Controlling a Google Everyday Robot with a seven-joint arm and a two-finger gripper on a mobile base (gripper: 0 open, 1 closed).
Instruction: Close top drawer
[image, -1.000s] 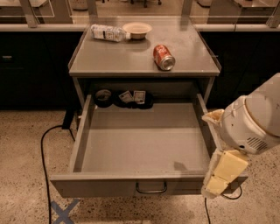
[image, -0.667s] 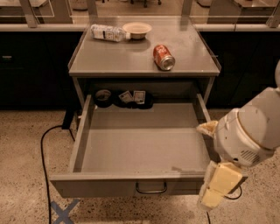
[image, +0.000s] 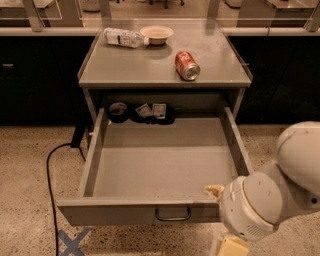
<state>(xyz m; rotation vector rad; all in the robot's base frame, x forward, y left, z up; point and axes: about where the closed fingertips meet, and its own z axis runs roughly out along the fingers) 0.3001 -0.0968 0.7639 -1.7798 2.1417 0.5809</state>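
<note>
The top drawer (image: 125, 212) is a wide shallow grey metal drawer, pulled far out of the cabinet toward me. Its small wire loop handle (image: 173, 215) sits in the middle of the flat front. The drawer floor is bare except for a dark round item (image: 118, 111) and small cards (image: 152, 110) at the very back. My gripper (image: 222, 220) is at the lower right, at the drawer's front right corner, level with the front panel. The bulky white arm (image: 280, 192) hides much of it. The lower drawers are out of view.
On the cabinet top (image: 150, 70) lie a red soda can (image: 187, 65), a plastic bottle (image: 122, 37) and a bowl (image: 156, 34). Dark cabinets stand on both sides. A black cable (image: 50, 170) runs over the floor at the left, with a blue tape cross (image: 72, 241) near the drawer's left corner.
My arm and gripper have moved down and left, closer to the drawer's front right corner. The drawer stands as far out as before.
</note>
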